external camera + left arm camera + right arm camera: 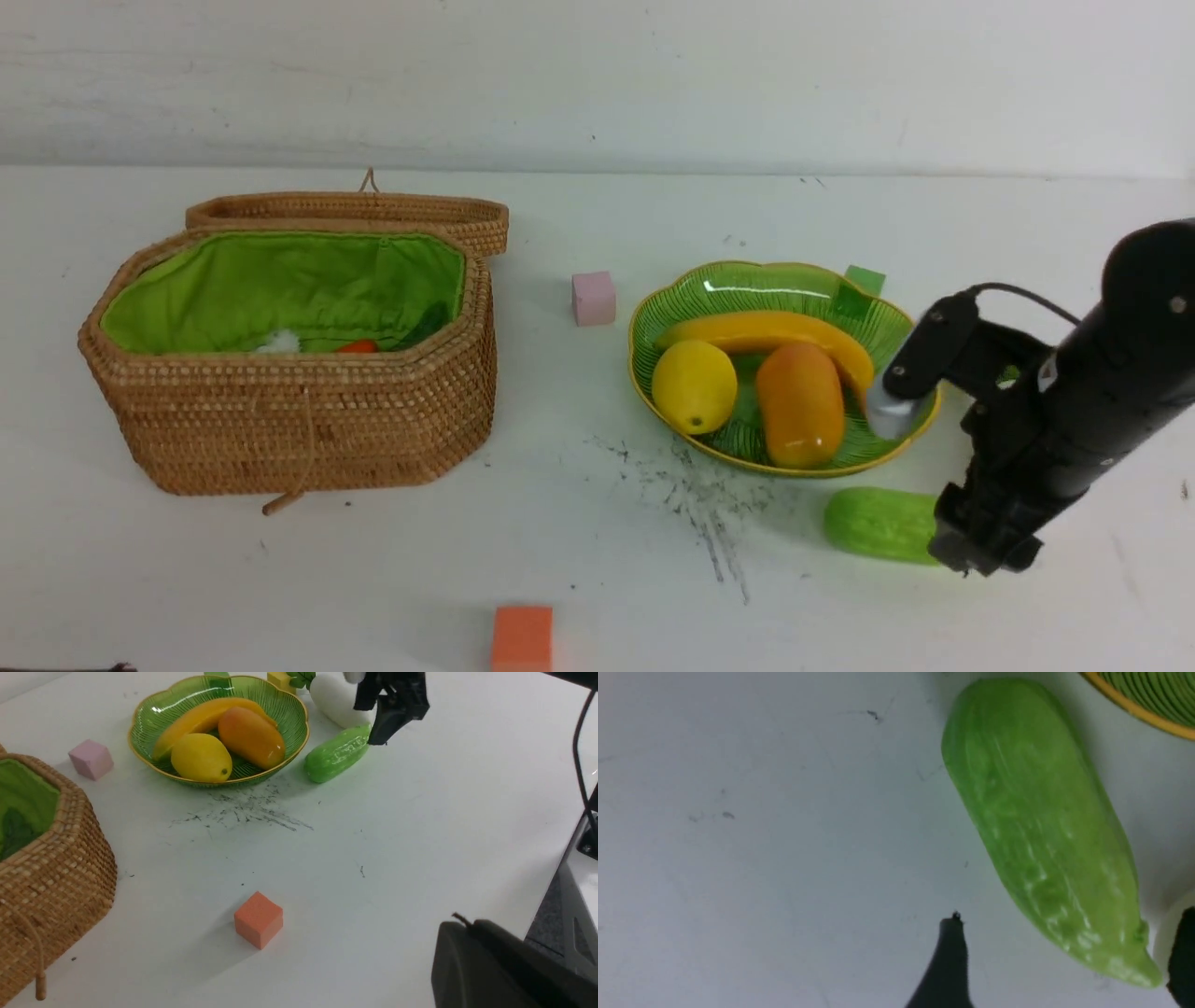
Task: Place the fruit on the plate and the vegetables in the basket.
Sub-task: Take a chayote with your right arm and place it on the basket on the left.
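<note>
Gourd (878, 523) lies flat, long axis left-right.

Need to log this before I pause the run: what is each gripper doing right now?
Left gripper: closed, nothing seen in it.
Right gripper: open, jaws still above the green gourd, not clamped.
</note>
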Action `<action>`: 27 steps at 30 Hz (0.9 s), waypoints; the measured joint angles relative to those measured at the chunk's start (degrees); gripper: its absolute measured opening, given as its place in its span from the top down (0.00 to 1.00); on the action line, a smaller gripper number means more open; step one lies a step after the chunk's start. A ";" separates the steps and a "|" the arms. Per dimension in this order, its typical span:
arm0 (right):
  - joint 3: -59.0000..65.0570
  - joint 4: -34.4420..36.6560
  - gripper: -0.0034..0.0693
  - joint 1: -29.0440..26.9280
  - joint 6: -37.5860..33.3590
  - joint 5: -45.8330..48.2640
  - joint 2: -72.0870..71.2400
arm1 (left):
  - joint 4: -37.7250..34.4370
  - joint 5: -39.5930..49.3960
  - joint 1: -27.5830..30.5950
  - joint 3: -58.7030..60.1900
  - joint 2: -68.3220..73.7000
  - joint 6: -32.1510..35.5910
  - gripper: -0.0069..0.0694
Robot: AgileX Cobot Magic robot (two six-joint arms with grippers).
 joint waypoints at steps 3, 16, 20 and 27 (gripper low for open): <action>0.00 -0.11 0.08 0.00 -2.54 -3.09 2.69 | -0.77 0.02 0.00 0.00 0.00 0.12 0.92; -0.12 0.64 0.33 0.05 -5.81 -4.88 10.98 | -1.60 0.35 0.00 0.00 0.00 0.17 0.92; -0.18 0.82 0.35 1.21 -5.85 -3.37 10.95 | -1.69 0.35 0.00 0.00 0.00 0.17 0.92; -0.08 1.22 0.35 7.05 -3.17 7.14 9.00 | -1.69 1.85 0.00 0.00 0.00 0.17 0.92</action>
